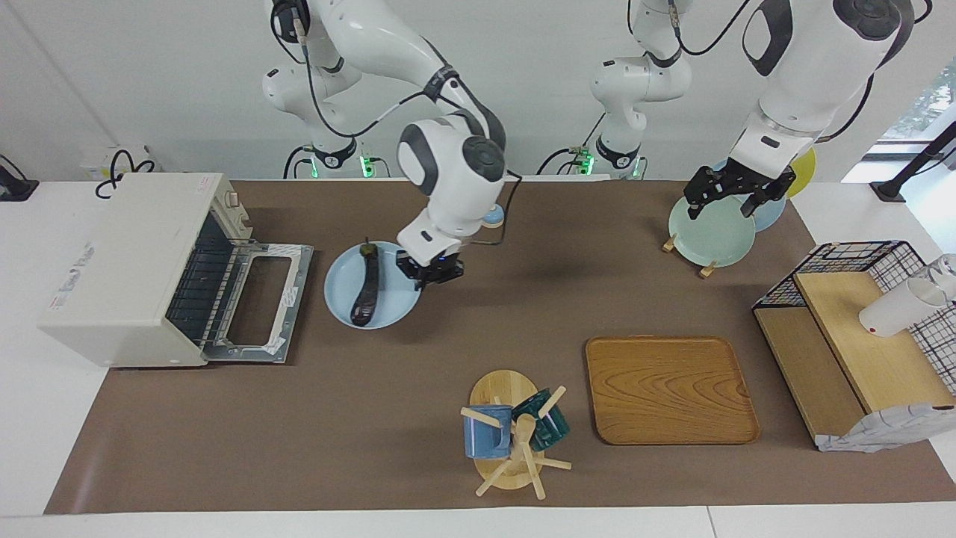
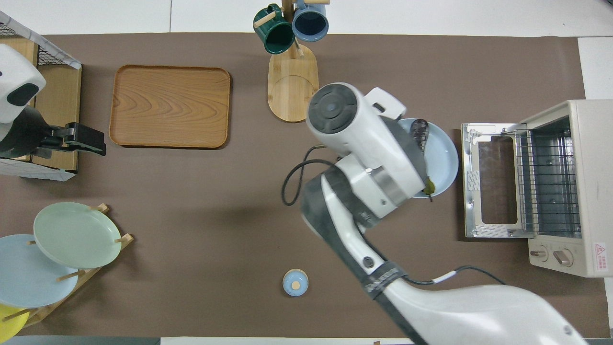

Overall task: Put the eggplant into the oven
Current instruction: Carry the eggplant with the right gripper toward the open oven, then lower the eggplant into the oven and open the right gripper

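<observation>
The dark purple eggplant (image 1: 367,288) lies on a light blue plate (image 1: 340,291) in front of the oven's open door (image 1: 261,299). The off-white oven (image 1: 119,261) stands at the right arm's end of the table, its wire rack showing. My right gripper (image 1: 433,275) is nearly closed, holding the plate up by its rim on the side away from the oven, apart from the eggplant. In the overhead view the right arm hides most of the eggplant (image 2: 420,130), beside the oven (image 2: 570,187). My left gripper (image 1: 736,196) waits high up near the shelf's front edge.
A plate rack (image 1: 709,233) with green and blue plates stands near the left arm's base. A wooden tray (image 1: 668,388), a mug tree (image 1: 508,441) with two mugs, a wire-mesh shelf (image 1: 859,329) and a small blue round lid (image 2: 295,282) are also on the table.
</observation>
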You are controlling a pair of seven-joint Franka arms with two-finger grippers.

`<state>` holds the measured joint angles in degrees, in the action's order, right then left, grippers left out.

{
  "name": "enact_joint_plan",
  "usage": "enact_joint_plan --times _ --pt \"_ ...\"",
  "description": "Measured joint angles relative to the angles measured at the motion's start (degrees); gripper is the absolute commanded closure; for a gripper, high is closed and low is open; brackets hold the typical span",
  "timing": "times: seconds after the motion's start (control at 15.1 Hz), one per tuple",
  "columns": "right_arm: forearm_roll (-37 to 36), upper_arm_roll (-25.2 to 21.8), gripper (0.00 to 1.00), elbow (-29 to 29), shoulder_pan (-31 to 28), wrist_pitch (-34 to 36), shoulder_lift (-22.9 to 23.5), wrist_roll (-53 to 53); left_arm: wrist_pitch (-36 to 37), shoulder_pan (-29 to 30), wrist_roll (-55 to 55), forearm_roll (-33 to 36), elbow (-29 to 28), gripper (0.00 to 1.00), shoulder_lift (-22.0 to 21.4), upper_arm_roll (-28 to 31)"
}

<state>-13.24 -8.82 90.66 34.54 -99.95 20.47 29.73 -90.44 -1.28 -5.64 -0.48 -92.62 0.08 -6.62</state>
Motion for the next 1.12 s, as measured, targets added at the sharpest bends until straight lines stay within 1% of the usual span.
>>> enact_joint_plan --times 0.2,0.4,0.53,0.79,1.06,1.12 --pt "-0.01 -0.02 1.00 8.43 -8.59 -0.35 -7.45 -7.50 0.00 -0.05 0.00 -0.04 0.00 0.00 0.00 0.06" --pt "-0.01 0.02 1.00 15.46 -14.01 -3.85 -12.10 -12.85 0.00 -0.09 0.00 -0.05 0.00 0.00 0.00 0.05" --pt "-0.05 0.07 1.00 18.93 -17.43 -7.17 -13.26 -16.69 0.01 -0.09 0.00 -0.05 0.00 0.00 0.00 0.05" --pt "-0.06 0.04 1.00 23.08 -25.98 -13.49 -13.39 -26.33 0.05 -0.09 0.00 -0.05 0.00 0.00 0.00 0.05" --pt "-0.06 0.20 1.00 26.01 -26.87 -16.17 -14.38 -27.32 0.05 -0.02 0.00 -0.05 0.03 0.00 -0.02 0.26" --pt "-0.06 0.20 0.90 26.43 -26.93 -16.41 -14.70 -27.32 0.05 -0.01 0.00 -0.05 0.03 0.00 -0.02 0.35"
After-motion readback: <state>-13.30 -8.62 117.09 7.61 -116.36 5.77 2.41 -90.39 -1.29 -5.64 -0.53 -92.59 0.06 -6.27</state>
